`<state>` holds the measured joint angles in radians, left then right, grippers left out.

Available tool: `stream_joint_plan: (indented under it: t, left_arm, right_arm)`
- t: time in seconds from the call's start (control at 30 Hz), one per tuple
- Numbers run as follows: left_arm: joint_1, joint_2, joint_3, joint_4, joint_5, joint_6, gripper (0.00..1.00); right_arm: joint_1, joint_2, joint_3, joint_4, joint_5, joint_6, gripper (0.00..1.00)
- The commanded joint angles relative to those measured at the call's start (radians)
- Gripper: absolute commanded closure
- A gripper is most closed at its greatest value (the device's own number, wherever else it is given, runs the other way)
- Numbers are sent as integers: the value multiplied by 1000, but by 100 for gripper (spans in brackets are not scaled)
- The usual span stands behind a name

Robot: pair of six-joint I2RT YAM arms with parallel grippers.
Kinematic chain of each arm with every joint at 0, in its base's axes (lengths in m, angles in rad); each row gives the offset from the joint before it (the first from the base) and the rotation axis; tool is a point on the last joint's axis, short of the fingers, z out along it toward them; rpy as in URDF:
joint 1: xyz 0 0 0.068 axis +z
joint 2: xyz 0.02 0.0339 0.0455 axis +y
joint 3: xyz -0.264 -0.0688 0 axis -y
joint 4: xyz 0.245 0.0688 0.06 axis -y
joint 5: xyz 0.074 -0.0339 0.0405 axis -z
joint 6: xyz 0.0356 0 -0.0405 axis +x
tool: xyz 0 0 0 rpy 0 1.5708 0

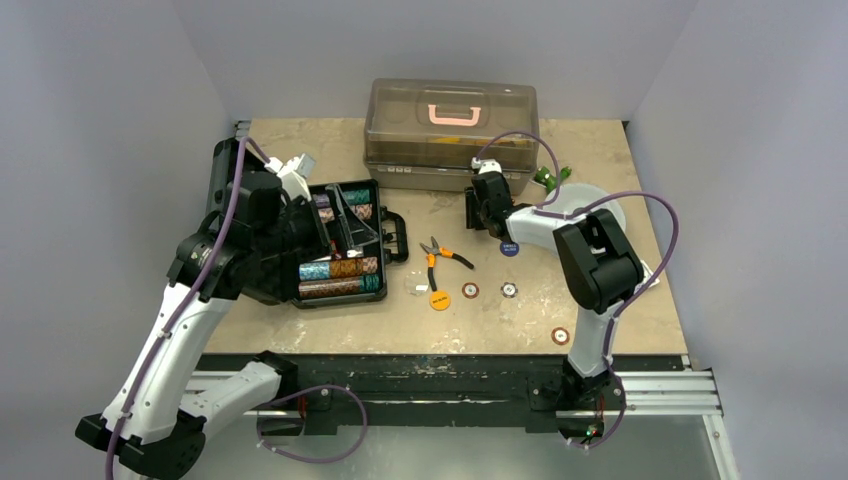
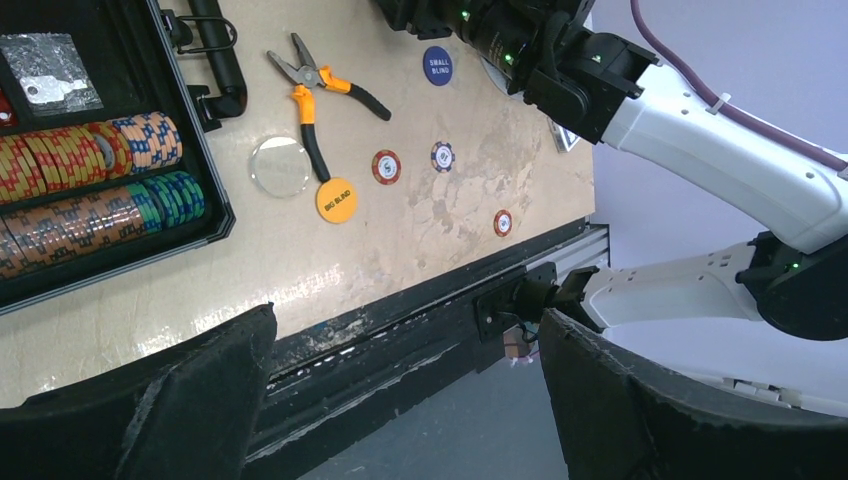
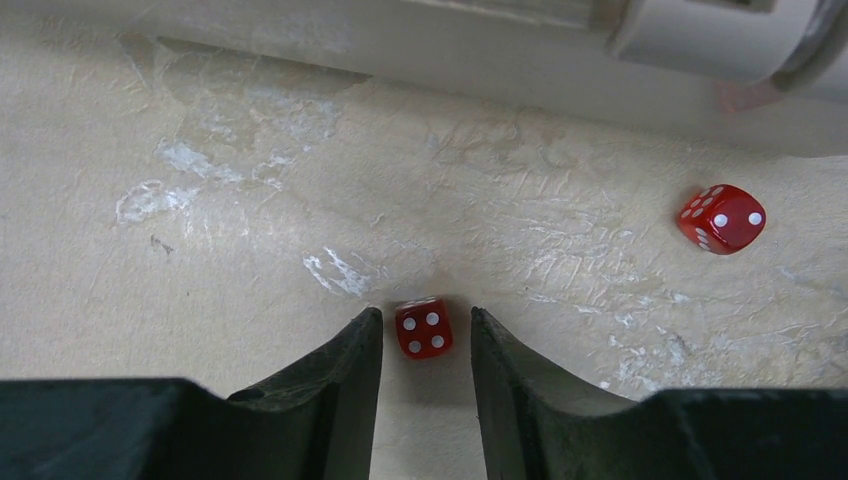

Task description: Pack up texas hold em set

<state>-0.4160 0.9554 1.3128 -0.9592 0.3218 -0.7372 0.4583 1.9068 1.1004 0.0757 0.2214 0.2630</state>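
Observation:
The black poker case [image 1: 392, 236] lies open at the left, with rows of teal, brown and purple chips [image 1: 340, 270] in it; its rim also shows in the left wrist view [image 2: 218, 205]. My left gripper [image 1: 345, 222] hangs wide open and empty over the case [image 2: 405, 315]. My right gripper [image 1: 487, 215] is low on the table before the brown box. In the right wrist view its jaws [image 3: 424, 318] stand open on either side of a small red die [image 3: 422, 328], with a thin gap on each side. A second die [image 3: 722, 218] lies to the right.
Orange-handled pliers [image 1: 440, 255], a clear disc [image 1: 415, 286], an orange Big Blind button [image 1: 439, 299], a blue Small Blind button [image 1: 509, 247] and three loose chips [image 1: 470, 290] [image 1: 509, 290] [image 1: 561, 336] lie mid-table. The translucent brown box [image 1: 450, 130] stands at the back.

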Motion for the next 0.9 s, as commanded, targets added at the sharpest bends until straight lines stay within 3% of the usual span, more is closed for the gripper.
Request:
stream_joint_plan:
  t: [0.0,0.17,0.43,0.7,0.87]
  left_arm:
    - [2,-3,42,18,14,22,0]
    - [8,-8,41,18,14,22,0]
    - [11,-19,37,18,14,22,0]
    - [13,-68,23,18,14,22,0]
    - [13,-52,177,18,14,22,0]
  right_arm:
    - [3,-1,32,30,32,-13,66]
    - [3,6,44,28,26,-26,73]
    - [41,-58,98,-86,90,6,100]
    - [215,-133,345,-448,164,473,100]
    - [409,-87,480,-546,262,679,100]
